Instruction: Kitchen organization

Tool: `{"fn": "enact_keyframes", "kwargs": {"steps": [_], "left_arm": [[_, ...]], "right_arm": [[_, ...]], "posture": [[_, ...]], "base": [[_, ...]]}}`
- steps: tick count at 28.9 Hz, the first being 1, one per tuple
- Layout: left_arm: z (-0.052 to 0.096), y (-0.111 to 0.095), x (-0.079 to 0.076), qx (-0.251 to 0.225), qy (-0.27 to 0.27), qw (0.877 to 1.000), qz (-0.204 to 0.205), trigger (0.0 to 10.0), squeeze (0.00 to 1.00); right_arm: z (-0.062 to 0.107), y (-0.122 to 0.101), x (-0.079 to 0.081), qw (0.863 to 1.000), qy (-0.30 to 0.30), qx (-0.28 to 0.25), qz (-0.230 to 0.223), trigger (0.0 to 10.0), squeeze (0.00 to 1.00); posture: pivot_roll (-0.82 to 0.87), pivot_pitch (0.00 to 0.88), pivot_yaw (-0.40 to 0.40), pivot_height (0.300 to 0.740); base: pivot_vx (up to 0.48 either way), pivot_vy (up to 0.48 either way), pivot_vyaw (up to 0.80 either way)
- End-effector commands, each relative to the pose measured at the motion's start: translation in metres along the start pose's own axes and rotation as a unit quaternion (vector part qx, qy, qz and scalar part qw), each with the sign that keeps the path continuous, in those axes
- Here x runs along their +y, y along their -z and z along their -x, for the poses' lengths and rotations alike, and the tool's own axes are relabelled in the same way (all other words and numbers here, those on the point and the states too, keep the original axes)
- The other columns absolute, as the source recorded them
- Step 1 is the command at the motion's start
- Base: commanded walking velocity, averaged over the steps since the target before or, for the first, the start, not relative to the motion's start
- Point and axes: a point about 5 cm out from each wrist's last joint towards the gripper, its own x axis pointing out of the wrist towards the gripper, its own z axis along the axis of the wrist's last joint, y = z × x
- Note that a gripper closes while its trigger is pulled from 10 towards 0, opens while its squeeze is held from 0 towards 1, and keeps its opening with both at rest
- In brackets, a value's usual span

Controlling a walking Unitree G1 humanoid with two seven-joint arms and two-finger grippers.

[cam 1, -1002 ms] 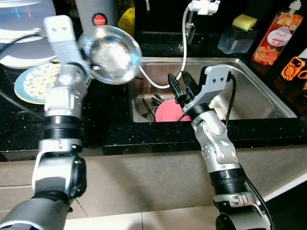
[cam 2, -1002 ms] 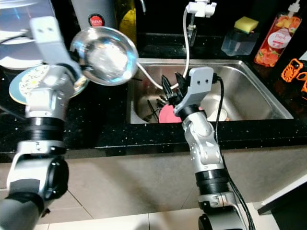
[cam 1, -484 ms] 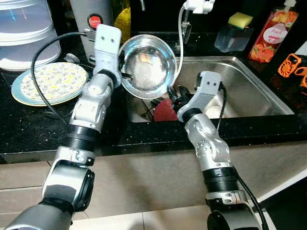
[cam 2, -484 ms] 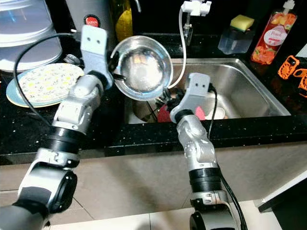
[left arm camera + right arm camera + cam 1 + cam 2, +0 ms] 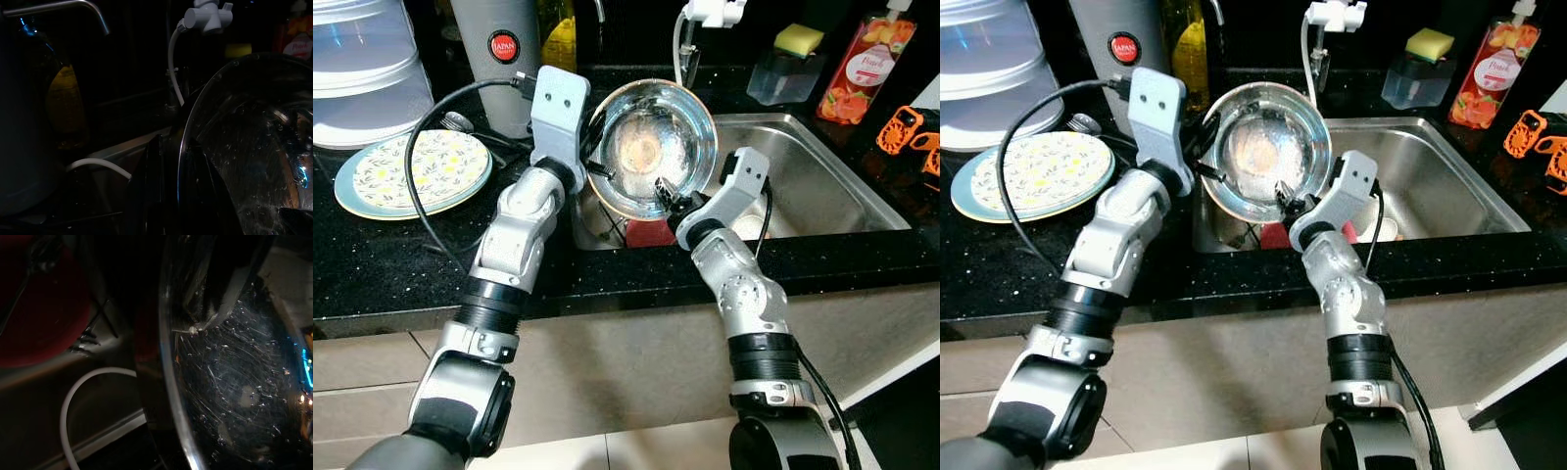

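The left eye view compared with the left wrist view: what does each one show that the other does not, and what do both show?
Left eye view alone: the patterned plate on the black counter, the red plate in the sink, and the right pincer at the bowl's lower rim.

Left wrist view alone: water droplets inside the bowl and the left pincer clamping its rim.

Both: the steel bowl, white hose and yellow bottle.
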Motion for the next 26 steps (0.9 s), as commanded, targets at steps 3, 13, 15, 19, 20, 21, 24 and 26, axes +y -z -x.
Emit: {"fn": "enact_keyframes", "kwargs": {"steps": [3,13,15,19,20,21,24,26], "left_arm": [[-0.002,-0.002,-0.008,-0.006,0.008,0.999,-0.041,10.0,0.0],[-0.001,0.009,0.0,0.022,-0.033,0.998,-0.045,10.0,1.0],[-0.001,0.009,0.0,0.02,-0.033,0.998,-0.047,10.0,1.0],[0.001,0.007,0.001,0.015,-0.047,0.998,-0.048,10.0,0.25],[0.003,0.007,0.003,0.016,-0.055,0.997,-0.047,10.0,0.0],[0.004,0.007,0.004,0.016,-0.061,0.997,-0.046,10.0,0.0],[0.01,0.006,0.007,0.01,-0.071,0.997,-0.036,10.0,0.0],[0.018,0.002,0.008,-0.005,-0.074,0.997,-0.023,10.0,0.0]], "right_arm": [[-0.002,0.002,-0.002,1.0,0.017,0.012,0.001,0.0,0.0],[-0.002,0.003,-0.005,0.999,0.025,0.013,0.036,0.0,0.0],[-0.002,0.003,-0.005,0.999,0.025,0.014,0.037,0.0,0.0],[-0.003,0.002,-0.009,0.997,0.043,0.009,0.062,0.0,0.0],[-0.005,0.002,-0.015,0.995,0.068,0.011,0.074,0.0,0.0],[-0.005,0.002,-0.019,0.993,0.086,0.012,0.083,0.0,0.0],[-0.009,-0.001,-0.035,0.986,0.138,0.012,0.095,6.0,0.0],[-0.014,-0.016,-0.054,0.976,0.196,-0.009,0.099,10.0,0.0]], "posture": [[0.13,0.0,-0.03,0.74],[0.14,0.0,-0.035,0.74],[0.14,0.0,-0.036,0.74],[0.14,0.0,-0.036,0.74],[0.14,0.0,-0.036,0.74],[0.14,0.0,-0.036,0.74],[0.14,0.0,-0.033,0.74],[0.16,0.0,-0.037,0.74]], "base": [[0.0,0.0,0.0],[0.0,0.0,0.0],[0.0,0.0,0.0],[0.0,0.0,0.0],[0.0,0.0,0.0],[0.0,0.0,0.0],[0.0,0.0,0.0],[0.0,0.0,0.0]]}}
